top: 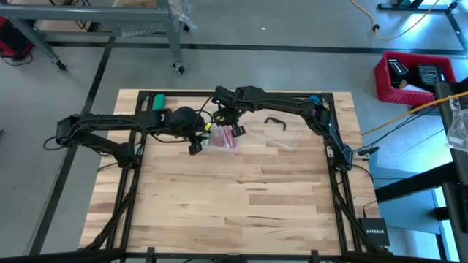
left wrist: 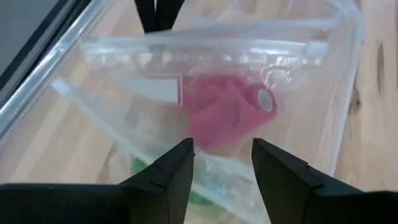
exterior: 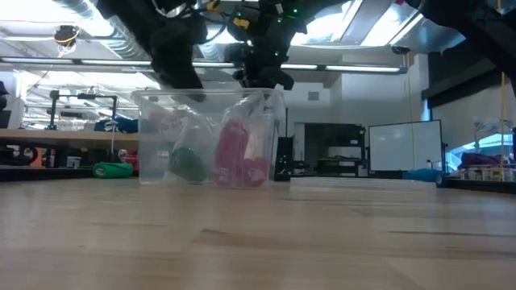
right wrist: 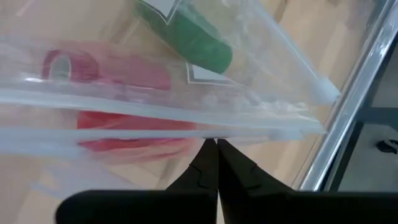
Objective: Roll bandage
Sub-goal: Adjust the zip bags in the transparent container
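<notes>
The bandage (left wrist: 227, 112) is a red-pink cloth roll inside a clear zip bag (exterior: 210, 137), beside a green roll (right wrist: 186, 34). It also shows in the right wrist view (right wrist: 106, 74) and the high view (top: 225, 137). My right gripper (right wrist: 216, 144) is shut on the bag's top edge, above the table's far middle. My left gripper (left wrist: 222, 165) is open just left of the bag, its fingers on either side of the bag's upper part. I cannot tell whether they touch it. My right gripper pinches the bag's zip strip (right wrist: 214, 132) between its two fingertips, coming from above and lying across the strip. The bag hangs below the fingers with both rolls in its lower part (exterior: 234, 165), down near the table.
A clear plastic box (top: 281, 133) holds the bag at the table's far middle, its rim (left wrist: 351, 43) showing behind the bag. A green object (top: 158, 101) lies at the far left. The table's near half (top: 234, 212) is bare wood.
</notes>
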{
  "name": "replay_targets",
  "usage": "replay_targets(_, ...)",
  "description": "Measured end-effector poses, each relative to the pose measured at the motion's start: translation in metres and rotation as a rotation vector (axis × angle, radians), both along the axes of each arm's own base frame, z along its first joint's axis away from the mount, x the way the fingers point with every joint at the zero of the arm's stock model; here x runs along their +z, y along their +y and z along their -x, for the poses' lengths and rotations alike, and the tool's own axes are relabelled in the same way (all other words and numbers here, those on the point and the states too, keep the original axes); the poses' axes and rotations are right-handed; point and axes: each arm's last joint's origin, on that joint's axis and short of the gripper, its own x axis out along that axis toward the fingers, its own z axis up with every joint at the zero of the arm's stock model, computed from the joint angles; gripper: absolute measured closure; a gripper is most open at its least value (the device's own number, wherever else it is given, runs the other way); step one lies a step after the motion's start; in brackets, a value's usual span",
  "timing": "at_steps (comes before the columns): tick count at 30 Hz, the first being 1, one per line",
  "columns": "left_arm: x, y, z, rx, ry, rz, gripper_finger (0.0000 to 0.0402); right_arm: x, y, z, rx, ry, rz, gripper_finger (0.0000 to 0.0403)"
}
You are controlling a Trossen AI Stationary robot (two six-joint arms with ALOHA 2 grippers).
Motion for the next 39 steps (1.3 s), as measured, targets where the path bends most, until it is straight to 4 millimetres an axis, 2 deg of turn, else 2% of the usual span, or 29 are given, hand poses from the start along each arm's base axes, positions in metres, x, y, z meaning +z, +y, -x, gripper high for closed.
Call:
replay_targets(3,0.01,0.0,0.003,0.018,0.037,0.002,0.0247,-0.001,-0.001,0.002,-0.022,0.024,0.013,0.0402)
replay_targets(9,0.051,0.001,0.024,0.162,0.142,-0.13,0.0247,-0.002,0.001,0.01,-0.054,0.106,-0.007,0.0402)
replay_targets(12,0.057,0.005,0.042,0.264,0.199,-0.198,0.0247,-0.002,0.002,0.013,-0.138,0.118,-0.048,0.0402)
replay_targets(16,0.058,0.012,0.062,0.389,0.22,-0.162,0.0247,0.0,0.004,0.018,-0.227,0.148,-0.111,0.0402)
replay_targets(21,0.045,0.017,0.079,0.499,0.293,-0.102,0.0247,-0.004,0.009,0.023,-0.24,0.193,-0.238,0.0402)
replay_targets(25,0.024,0.022,0.079,0.531,0.307,-0.055,0.0247,-0.012,0.01,0.022,-0.249,0.192,-0.276,0.0402)
replay_targets(32,-0.016,0.021,0.074,0.419,0.321,0.023,0.0247,-0.021,0.01,0.024,-0.258,0.222,-0.275,0.0402)
replay_targets(39,-0.043,0.008,0.053,0.158,0.097,0.11,0.0247,-0.021,0.01,0.024,-0.273,0.223,-0.28,0.0402)
